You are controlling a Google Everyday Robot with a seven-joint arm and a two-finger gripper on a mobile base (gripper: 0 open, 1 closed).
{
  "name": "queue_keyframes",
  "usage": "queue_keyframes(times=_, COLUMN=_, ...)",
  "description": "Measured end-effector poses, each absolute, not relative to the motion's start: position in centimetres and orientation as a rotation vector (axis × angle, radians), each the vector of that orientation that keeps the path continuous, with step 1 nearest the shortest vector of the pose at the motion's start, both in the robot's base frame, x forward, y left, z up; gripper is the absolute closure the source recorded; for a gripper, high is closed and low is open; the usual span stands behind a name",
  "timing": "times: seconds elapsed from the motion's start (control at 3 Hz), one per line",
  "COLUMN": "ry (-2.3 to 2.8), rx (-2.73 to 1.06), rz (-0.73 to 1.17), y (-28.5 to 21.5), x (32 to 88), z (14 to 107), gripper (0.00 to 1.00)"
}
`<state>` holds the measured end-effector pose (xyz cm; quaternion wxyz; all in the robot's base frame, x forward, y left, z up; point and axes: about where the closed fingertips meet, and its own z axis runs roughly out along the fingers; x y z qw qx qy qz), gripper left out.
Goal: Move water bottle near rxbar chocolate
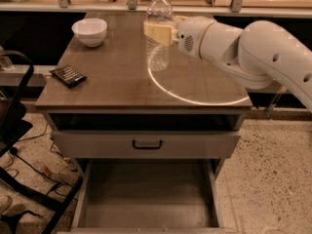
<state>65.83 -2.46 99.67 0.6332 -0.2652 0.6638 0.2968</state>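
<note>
The water bottle is clear and ribbed with a white cap, upright and held just above the tabletop near its middle. My gripper reaches in from the right on the white arm and is shut on the bottle's upper body, its pale fingers across the label band. The rxbar chocolate is a small flat black wrapper with pale text, lying at the table's front left corner, well to the left of the bottle.
A white bowl sits at the back left of the wooden table. A bright light ring lies on the right half. Below, the bottom drawer stands pulled open. A dark chair frame stands at the left.
</note>
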Motion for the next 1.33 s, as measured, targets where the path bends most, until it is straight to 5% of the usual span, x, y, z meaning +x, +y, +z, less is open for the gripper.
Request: queue_keyframes(times=1.33, ry=1.419, rx=-0.804, rz=0.749, y=9.0, x=69.3, z=95.3, gripper=1.0)
